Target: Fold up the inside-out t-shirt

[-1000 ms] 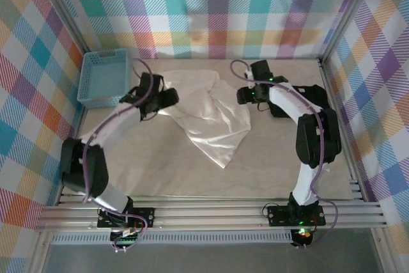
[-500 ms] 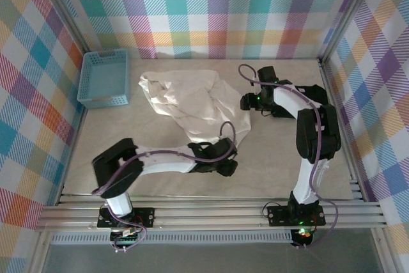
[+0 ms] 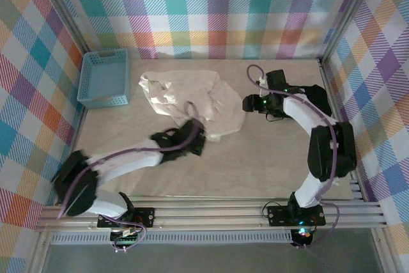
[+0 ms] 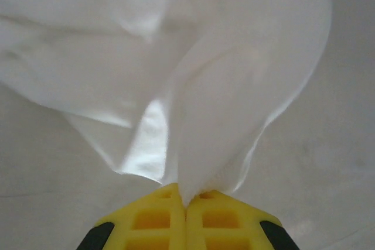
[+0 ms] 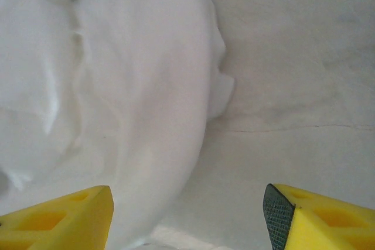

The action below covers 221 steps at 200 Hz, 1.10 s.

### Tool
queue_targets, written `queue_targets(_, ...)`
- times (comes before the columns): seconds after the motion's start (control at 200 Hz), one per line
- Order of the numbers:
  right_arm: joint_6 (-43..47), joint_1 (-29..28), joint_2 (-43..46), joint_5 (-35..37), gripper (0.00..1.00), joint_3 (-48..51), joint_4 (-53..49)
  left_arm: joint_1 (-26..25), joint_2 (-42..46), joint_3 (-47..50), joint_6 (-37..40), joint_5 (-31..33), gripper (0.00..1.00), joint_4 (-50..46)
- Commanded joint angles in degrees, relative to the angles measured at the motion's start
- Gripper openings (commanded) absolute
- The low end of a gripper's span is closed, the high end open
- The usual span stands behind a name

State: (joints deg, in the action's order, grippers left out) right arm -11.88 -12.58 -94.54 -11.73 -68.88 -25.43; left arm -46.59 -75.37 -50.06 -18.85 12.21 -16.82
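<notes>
Now the thin white t-shirt (image 3: 185,89) lies crumpled in soft folds right of the blue plastic basket (image 3: 102,76); the left claw (image 4: 186,198) pinches its edge, the right claw (image 5: 188,203) stands open.

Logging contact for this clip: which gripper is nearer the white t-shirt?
Left. The left gripper is shut on the t-shirt at its near edge, pinching the fabric. The right gripper stands open over the shirt's right edge, gripping nothing.

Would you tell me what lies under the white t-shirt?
The pale table shows around the t-shirt; whatever lies beneath its crumpled folds is covered. Its near edge is pinched in the shut left gripper.
</notes>
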Motion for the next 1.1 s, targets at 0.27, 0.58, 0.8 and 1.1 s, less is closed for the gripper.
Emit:
queue_targets(0.27, -2.34, -7.38, -0.66, -5.59, 0.70, 5.24, 4.56, 15.15, 11.77, -1.35, -4.14, -16.57, 0.00, -10.85)
queue_targets(0.58, -7.19, -12.20, -4.50, -12.78, 0.69, 13.03, 14.50, 15.65, 11.48, -3.03, -4.70, -16.27, 0.00, -12.72)
queue_targets(0.8, -15.45, -12.11, -13.71, -16.06, 0.40, 5.19, 27.34, 15.74, 11.69, -2.55, -4.39, -15.32, 0.00, -12.26)
queue_targets(1.1, -9.63, -7.13, 12.34, -6.39, 0.00, 0.66, 18.87, 15.93, 16.49, -11.90, -2.61, -16.51, 0.00, -10.73)
